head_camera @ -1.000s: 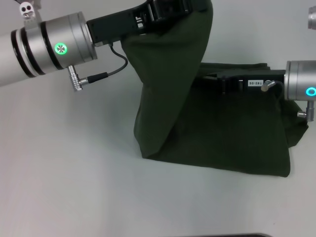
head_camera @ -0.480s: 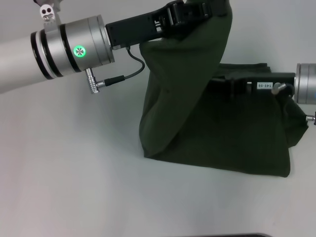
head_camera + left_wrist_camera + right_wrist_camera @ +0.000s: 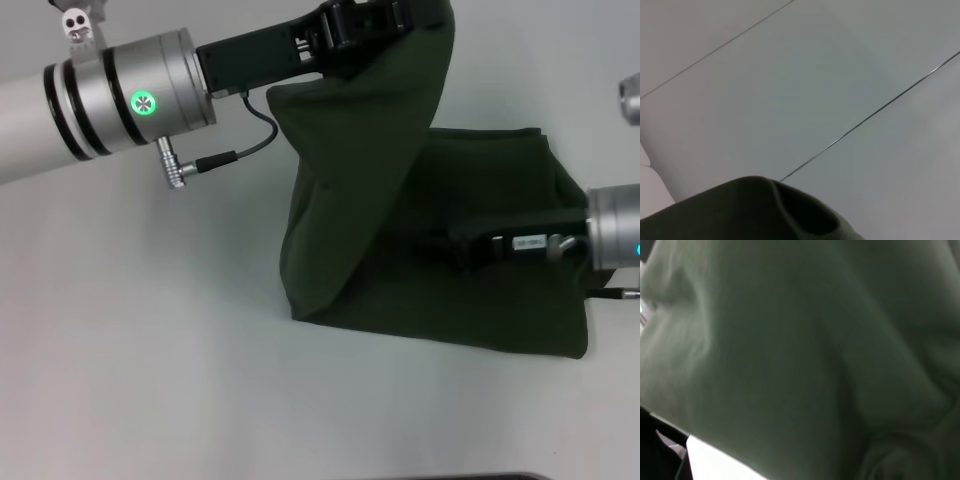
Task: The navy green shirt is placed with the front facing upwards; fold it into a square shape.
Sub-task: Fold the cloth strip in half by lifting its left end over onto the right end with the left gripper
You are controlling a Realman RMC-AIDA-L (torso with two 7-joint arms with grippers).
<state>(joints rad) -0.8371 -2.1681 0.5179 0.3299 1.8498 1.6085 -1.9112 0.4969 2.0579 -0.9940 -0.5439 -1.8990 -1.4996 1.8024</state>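
Observation:
The navy green shirt [image 3: 470, 300] lies partly folded on the right half of the table, with no print showing. My left gripper [image 3: 400, 15] is high at the far side, shut on one edge of the shirt. A wide flap hangs from it down to the table. My right gripper [image 3: 435, 245] reaches in from the right, low over the flat part of the shirt, and its tip meets the hanging flap. A fold of the green cloth [image 3: 765, 210] shows in the left wrist view. Shirt fabric [image 3: 790, 360] fills the right wrist view.
The grey table [image 3: 150, 350] stretches bare to the left and in front of the shirt. A thin dark strip [image 3: 500, 476] runs along the near table edge. A cable loop [image 3: 255, 135] hangs under my left wrist.
My right gripper has slid across the shirt from its far part toward the near side. The left gripper, still holding the flap up, shifted right and then slightly back left.

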